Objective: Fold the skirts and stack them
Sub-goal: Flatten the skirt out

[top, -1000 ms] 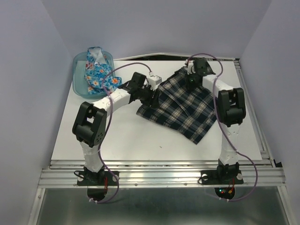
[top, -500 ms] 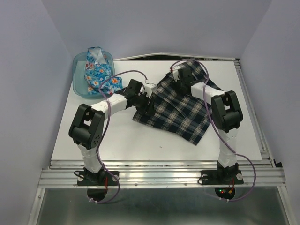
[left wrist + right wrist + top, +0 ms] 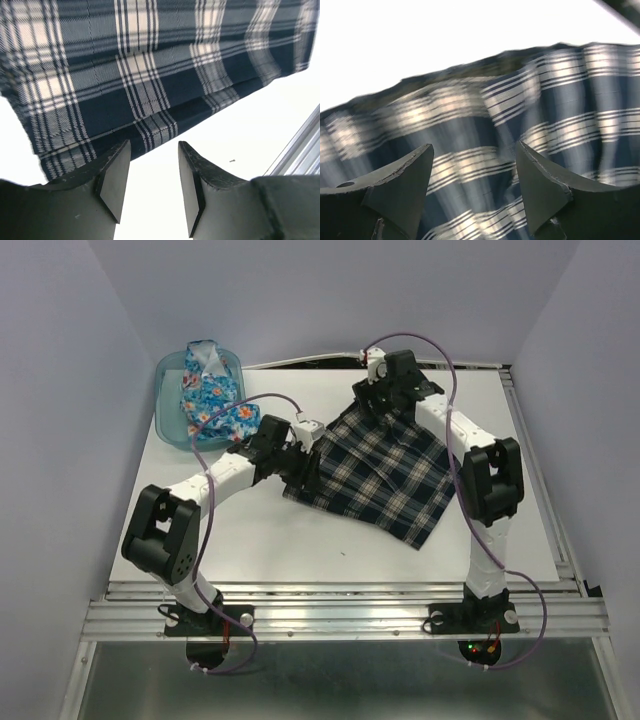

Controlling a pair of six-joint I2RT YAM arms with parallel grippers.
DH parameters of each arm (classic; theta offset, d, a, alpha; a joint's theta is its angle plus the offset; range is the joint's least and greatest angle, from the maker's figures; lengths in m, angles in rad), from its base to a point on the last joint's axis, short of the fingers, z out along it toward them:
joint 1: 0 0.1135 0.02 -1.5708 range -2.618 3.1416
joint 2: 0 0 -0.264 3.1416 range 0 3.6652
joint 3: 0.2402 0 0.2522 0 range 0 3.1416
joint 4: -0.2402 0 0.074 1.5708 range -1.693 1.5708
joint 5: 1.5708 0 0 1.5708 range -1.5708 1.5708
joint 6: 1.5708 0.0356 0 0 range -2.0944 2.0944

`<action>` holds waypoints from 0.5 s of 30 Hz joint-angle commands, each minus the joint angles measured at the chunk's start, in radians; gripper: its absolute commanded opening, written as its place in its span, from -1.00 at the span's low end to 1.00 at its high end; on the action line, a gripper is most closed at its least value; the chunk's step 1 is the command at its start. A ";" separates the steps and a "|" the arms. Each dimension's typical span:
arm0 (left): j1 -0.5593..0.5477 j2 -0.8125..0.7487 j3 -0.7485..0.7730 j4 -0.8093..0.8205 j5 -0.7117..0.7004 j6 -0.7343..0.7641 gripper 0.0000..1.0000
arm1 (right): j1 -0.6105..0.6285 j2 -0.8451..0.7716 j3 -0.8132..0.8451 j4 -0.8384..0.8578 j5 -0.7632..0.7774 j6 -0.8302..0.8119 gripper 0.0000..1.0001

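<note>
1. plaid skirt (image 3: 385, 480) lay spread on the white table (image 3: 250, 540), a little toward 3 o'clock of the table's middle. one corner pointed to 5 o'clock.
2. left wrist view showed one layer of plaid lying over another, with a lower hem peeking out beneath it.
3. left gripper (image 3: 306, 466) sat low at the skirt's 9 o'clock edge. its fingers (image 3: 114, 175) stood apart with bare table between them and the hem right at the tips. nothing was pinched; could not tell if the cloth touched a tip.
4. right gripper (image 3: 372, 405) was over the skirt's 12 o'clock corner. its wrist view was blurred, but the jaws stood wide apart with plaid beneath them and nothing gripped.
5. floral skirt (image 3: 212, 400) sat bunched in the teal bin (image 3: 166, 425) at the table's 10 o'clock corner. one end spilled over the rim toward 4 o'clock, close by the left arm.
6. the two skirts lay apart, not stacked.
</note>
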 commanded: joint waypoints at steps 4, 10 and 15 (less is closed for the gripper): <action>0.061 -0.060 -0.019 0.064 0.073 -0.081 0.09 | 0.036 -0.082 -0.041 -0.144 -0.268 0.021 0.40; 0.120 -0.012 -0.031 0.084 0.106 -0.121 0.06 | 0.096 -0.058 -0.164 -0.060 -0.253 0.043 -0.18; 0.159 -0.007 -0.017 0.058 0.106 -0.107 0.04 | 0.118 0.043 -0.190 -0.041 -0.247 0.079 -0.55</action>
